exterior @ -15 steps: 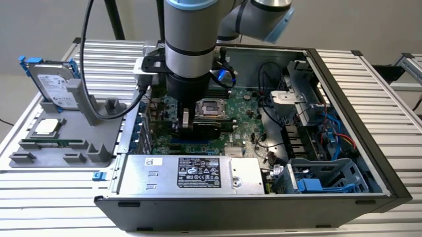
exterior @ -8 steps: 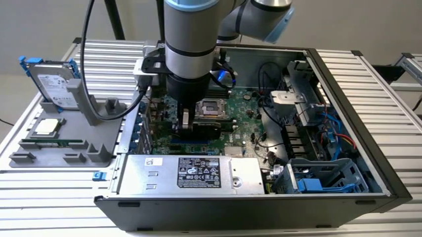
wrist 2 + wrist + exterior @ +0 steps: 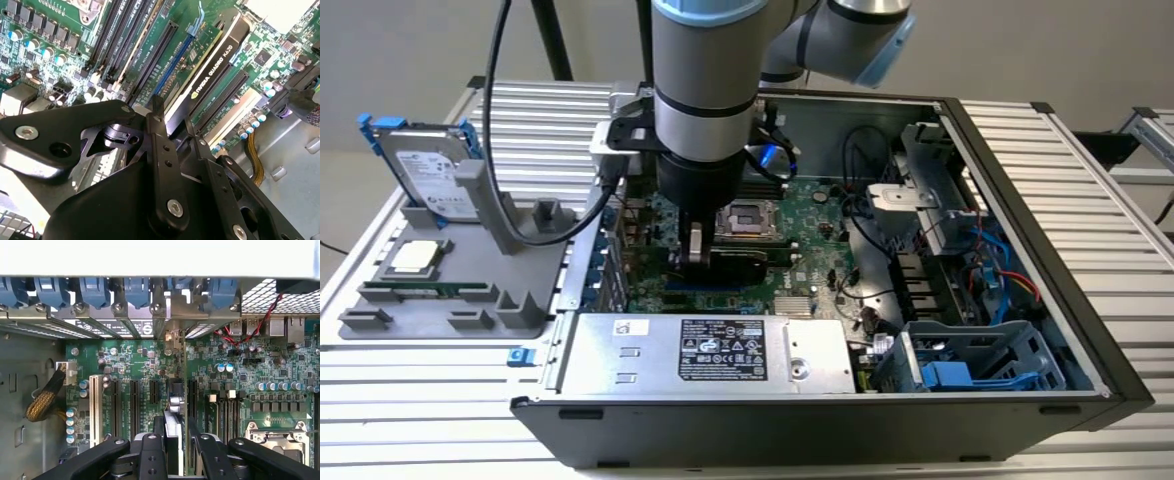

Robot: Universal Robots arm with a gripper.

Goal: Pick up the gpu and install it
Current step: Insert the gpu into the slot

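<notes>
One black-shrouded gpu (image 3: 212,75), edge-on.

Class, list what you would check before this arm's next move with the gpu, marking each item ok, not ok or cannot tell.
1. Gripper closed on the gpu: ok.
2. Gpu standing on edge over the motherboard: ok.
3. Card's edge fully seated in its slot: cannot tell.
4. Yellow cable bundle apart from the card: ok.

One gpu (image 3: 210,75), one hard drive (image 3: 430,170)
</notes>
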